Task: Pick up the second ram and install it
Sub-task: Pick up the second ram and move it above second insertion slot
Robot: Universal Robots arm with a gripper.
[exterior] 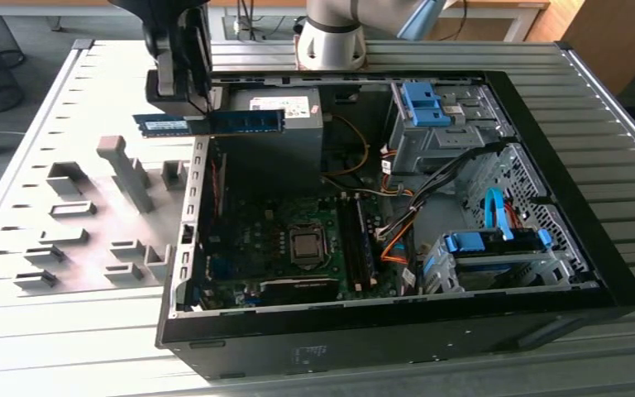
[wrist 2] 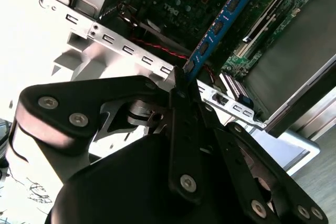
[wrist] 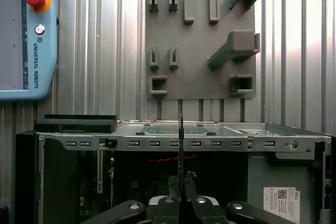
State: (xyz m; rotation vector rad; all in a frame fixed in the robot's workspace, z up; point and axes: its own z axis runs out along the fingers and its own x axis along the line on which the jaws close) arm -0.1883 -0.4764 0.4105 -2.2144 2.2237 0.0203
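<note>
The ribbed metal worktop (exterior: 615, 141) carries the open black case (exterior: 384, 335), which lies on its side with the motherboard (exterior: 245, 240) facing up. Beside the case, towards the exterior view's left, lies the grey holder plate (exterior: 86, 223) with its blocks. In the first wrist view that plate (wrist: 202, 56) sits beyond the case's perforated metal rim (wrist: 157, 142).

I hold the ram (exterior: 241, 122) in the air above that rim, well above the motherboard. It stands on its long edge, its flat face turned to the exterior camera. Its long axis runs level, from the exterior view's left to its right. One end hangs over the gap between plate and case, the other reaches over the case's inside near the grey power supply (exterior: 284, 132).

My claw (exterior: 199, 112) is clamped narrow on the ram near its middle, gripping from above. The fingers cover that part of the stick in the exterior view.

In the second wrist view the ram (wrist 2: 220, 24) shows one blue half with black chips, running away from my claw (wrist 2: 181, 80) over the motherboard. The other half is hidden behind my own linkage.

In the first wrist view I see the ram (wrist: 180, 145) edge-on, a thin dark line rising from my claw (wrist: 181, 195), so neither face can be made out.

The black slots (exterior: 356, 240) lie beside the processor socket. I cannot tell whether any of them is filled.
</note>
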